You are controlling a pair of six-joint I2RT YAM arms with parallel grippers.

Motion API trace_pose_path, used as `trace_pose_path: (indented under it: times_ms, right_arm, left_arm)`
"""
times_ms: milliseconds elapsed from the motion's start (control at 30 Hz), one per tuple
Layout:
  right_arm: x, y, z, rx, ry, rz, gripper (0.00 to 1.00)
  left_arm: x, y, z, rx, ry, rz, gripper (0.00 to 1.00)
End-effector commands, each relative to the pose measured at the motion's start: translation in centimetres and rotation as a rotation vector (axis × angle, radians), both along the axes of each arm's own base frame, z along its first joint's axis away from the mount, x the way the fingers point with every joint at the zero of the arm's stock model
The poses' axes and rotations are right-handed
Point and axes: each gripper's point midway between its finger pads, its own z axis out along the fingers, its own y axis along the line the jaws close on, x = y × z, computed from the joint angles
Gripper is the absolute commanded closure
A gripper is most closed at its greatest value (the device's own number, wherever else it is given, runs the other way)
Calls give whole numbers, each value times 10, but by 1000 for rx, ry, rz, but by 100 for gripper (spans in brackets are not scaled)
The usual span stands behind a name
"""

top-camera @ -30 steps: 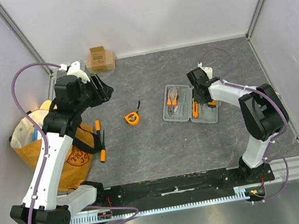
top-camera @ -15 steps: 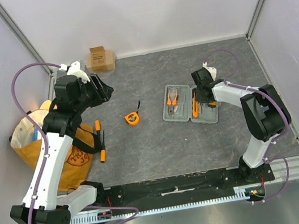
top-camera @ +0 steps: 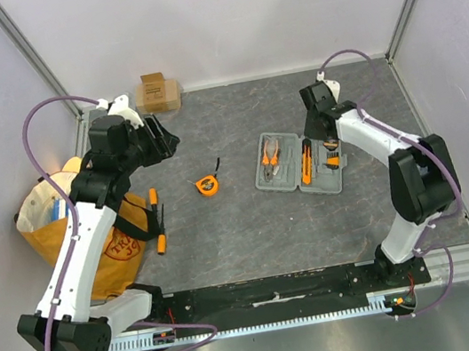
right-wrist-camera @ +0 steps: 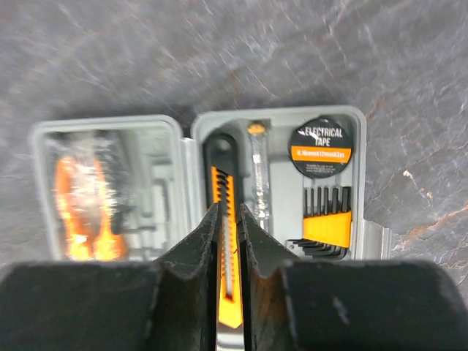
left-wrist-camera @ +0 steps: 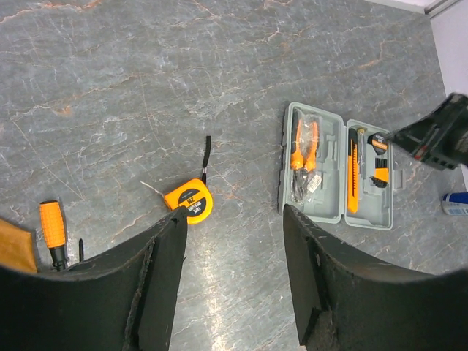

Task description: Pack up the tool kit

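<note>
Table: grey marbled table (top-camera: 252,226); it carries everything.
Case: flat grey plastic hinged case (left-wrist-camera: 333,168), lying open right of centre. It looks stiff, light and smooth, so take it by the rim; a push on the lid half should fold it over.
Left pincer: left pincer (left-wrist-camera: 234,227), fingers wide apart, holding nothing, high over the loose tools.
Right pincer: right pincer (right-wrist-camera: 229,219), fingers almost together with a thin slit, clamped on nothing, above the case's orange utility knife (right-wrist-camera: 228,292).
Screwdrivers: orange-handled screwdrivers (top-camera: 163,238), loose at the left beside the yellow-orange bag (top-camera: 45,227). They look rigid and light; grip across the handle, since the thin shaft could slip.
Tape measure: small orange tape measure (left-wrist-camera: 189,205), between the screwdrivers and the case. It is hard and blocky; pinch its flat sides, not its black strap.
</note>
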Motion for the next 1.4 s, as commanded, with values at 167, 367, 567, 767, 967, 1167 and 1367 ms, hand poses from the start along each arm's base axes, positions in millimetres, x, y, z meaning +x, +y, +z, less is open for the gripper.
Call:
trace_pose_path:
  times_ms: [167, 367, 567, 767, 967, 1167, 1367]
  right_arm:
    - [7, 25, 81, 115, -159, 105, 72]
    - [-5, 63, 80, 144, -178, 267, 58]
    - [-17, 109, 73, 149, -185, 381, 49]
    - [-22, 117, 58, 171, -147, 362, 51]
    - [-25, 109, 52, 146, -138, 348, 52]
    - [-27, 106, 49, 134, -133, 341, 54]
    - [-31, 100, 41, 110, -118, 334, 54]
  left_arm:
    - [2, 5, -3, 17, 23, 29, 34]
    - [-3, 15, -57, 97, 152, 59, 27]
    - [-8, 35, -112, 179, 306, 175, 26]
    - [-41, 66, -197, 344, 609, 309, 40]
    - [-59, 86, -242, 459, 718, 369, 51]
    - [-58, 95, -265, 561, 813, 341, 67]
    - [-63, 90, -284, 561, 888, 284, 68]
